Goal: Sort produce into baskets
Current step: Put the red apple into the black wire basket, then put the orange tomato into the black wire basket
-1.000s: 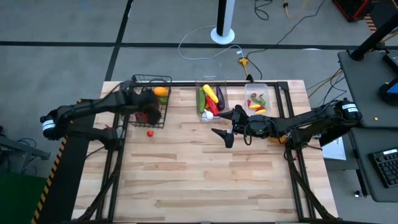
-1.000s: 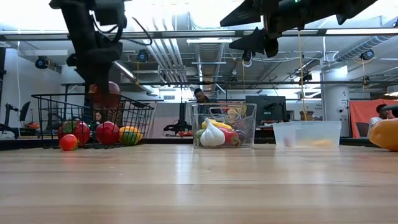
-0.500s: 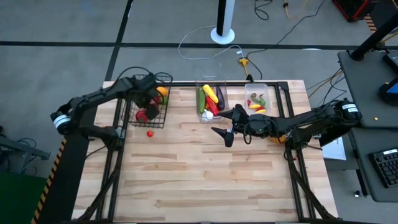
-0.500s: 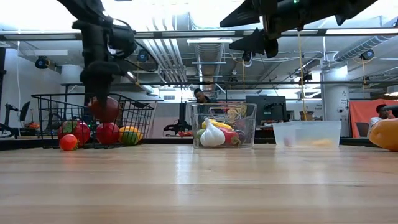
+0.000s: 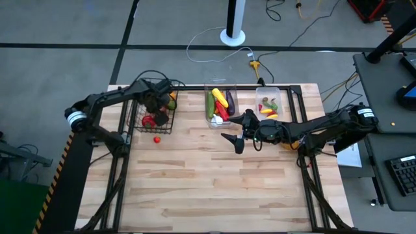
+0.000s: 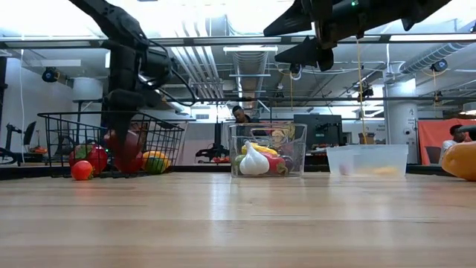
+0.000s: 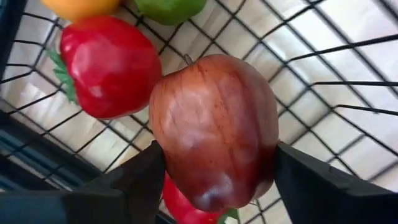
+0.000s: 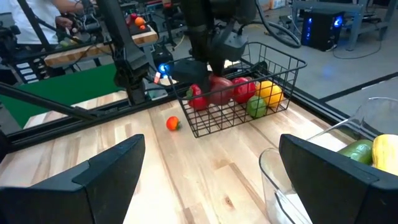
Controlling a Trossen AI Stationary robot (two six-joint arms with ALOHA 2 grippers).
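A black wire-mesh basket [image 5: 170,83] stands at the table's far left, holding a red pepper [image 7: 109,65], an orange and a green fruit. My left gripper [image 5: 158,103] reaches down into it, opening around a red apple [image 7: 214,127], which the low view shows as the apple [image 6: 123,142] below the basket's rim. A small red tomato [image 5: 156,138] lies on the table in front of the basket. My right gripper [image 5: 230,131] hovers open and level above the table's middle, with nothing between its fingers. My left gripper has the apple's two opposite sides [image 7: 163,146] between its two fingers [image 7: 124,186]. The fingers come from above, pointing down. The apple is inside the basket, over other red produce; whether it touches that produce I cannot tell.
A taller clear bin [image 5: 221,104] with cucumber, eggplant, yellow pepper and garlic stands at the far middle. To its right is a shallower clear bin [image 5: 268,104] with small peppers. An orange pepper [image 6: 461,160] lies under the right arm. The near half of the table is bare wood.
My left gripper has sunk with the apple from above the basket's rim down into the basket, turning about its own axis on the way. The apple stays between its fingers. The rest of the produce has not moved.
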